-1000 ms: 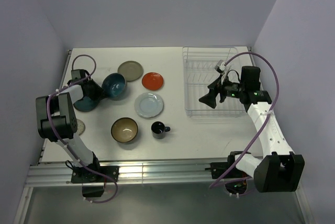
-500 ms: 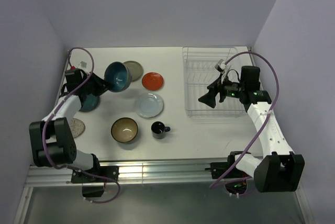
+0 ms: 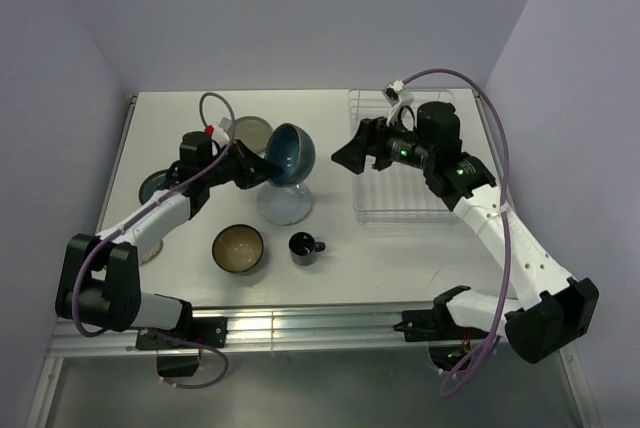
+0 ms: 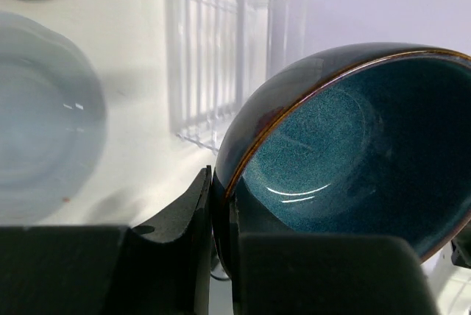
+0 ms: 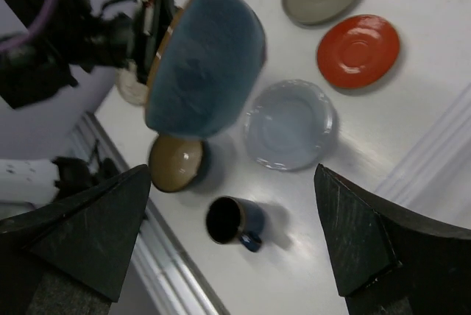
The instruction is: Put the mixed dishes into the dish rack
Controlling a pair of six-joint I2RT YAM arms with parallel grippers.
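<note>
1. We see the left end effector (image 3: 248,166) clamped on the rim of the teal-blue bowl (image 3: 290,155), one finger inside the rim and one outside, as the left wrist view shows.
2. The bowl hangs clear of the tabletop (image 3: 380,258), tipped on its side, with its mouth turned toward the left arm.
3. From above, it sits over the far edge of the pale blue-white plate (image 3: 285,205) and covers the place beside the grey-olive plate (image 3: 244,130).
4. The right end effector (image 3: 352,151) has its fingers spread wide apart and holds nothing. It hovers just left of the dish rack (image 3: 382,204), facing the bowl, near it but not touching.
5. The rack stands on the right side of the tabletop. We see no dish in the parts of it that the right arm leaves uncovered.
6. The olive-brown bowl (image 3: 238,248) and the black mug (image 3: 303,246) rest side by side on the near part of the tabletop, apart from each other.
7. In the right wrist view, the orange-red plate (image 5: 358,50) lies flat between the grey-olive plate and the pale one.
</note>
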